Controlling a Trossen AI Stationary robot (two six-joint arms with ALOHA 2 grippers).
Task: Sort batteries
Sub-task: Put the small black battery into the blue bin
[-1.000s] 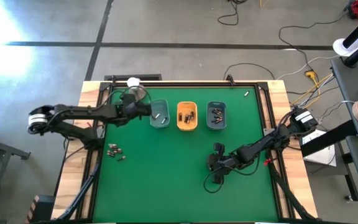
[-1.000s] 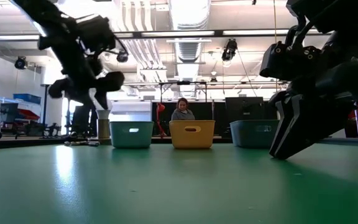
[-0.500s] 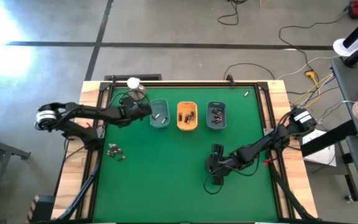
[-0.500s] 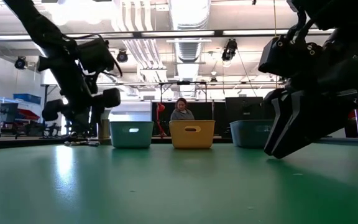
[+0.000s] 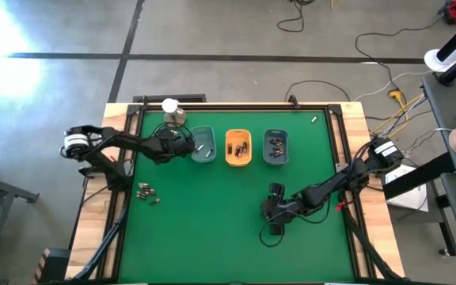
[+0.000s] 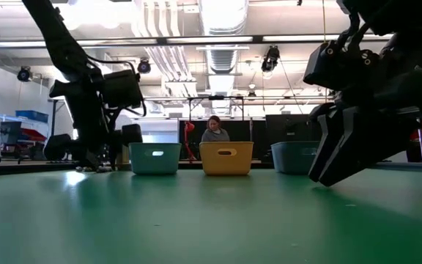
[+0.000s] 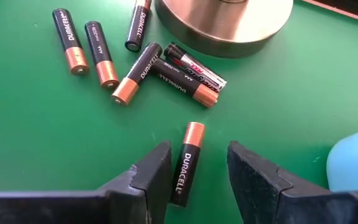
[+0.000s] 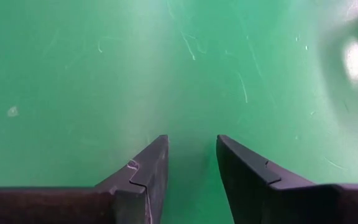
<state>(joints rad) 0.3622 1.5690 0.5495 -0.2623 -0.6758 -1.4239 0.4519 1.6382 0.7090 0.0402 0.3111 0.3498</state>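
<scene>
From above, we have our left gripper (image 5: pixel 182 142) low at the far left, between the metal dome (image 5: pixel 174 115) and the teal tray (image 5: pixel 203 146), where loose batteries lie; more batteries (image 5: pixel 147 192) sit nearer, and sorted ones fill the trays.

At table height, our right gripper (image 6: pixel 343 150) hangs just over the mat, waiting.

Our left wrist shows the jaws parted, straddling one battery (image 7: pixel 186 163), lined up to pinch.

Our right wrist shows fingers (image 8: pixel 143 175) parted, holding nothing.
</scene>
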